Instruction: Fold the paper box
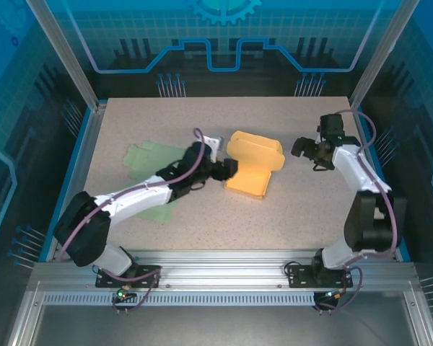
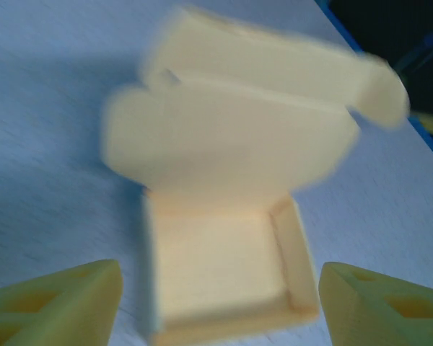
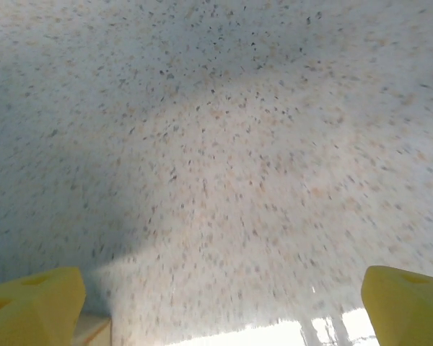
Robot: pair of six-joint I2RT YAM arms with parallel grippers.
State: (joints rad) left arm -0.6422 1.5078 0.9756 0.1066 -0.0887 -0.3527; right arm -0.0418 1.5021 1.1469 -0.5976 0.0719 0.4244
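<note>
Yellow paper box (image 1: 254,167) sits mid desk (image 1: 289,216), lid flap (image 1: 255,146) raised at far side. Just left of it, left tool (image 1: 226,170): jaws spread, gripping nothing. Well right, right tool (image 1: 308,152): jaws wide, empty.

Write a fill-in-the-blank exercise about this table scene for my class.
The paper box is coloured ____.
To its left lies a flat ____ sheet.
The left gripper beside the box has its jaws ____.
Missing words: yellow, green, open.
</note>
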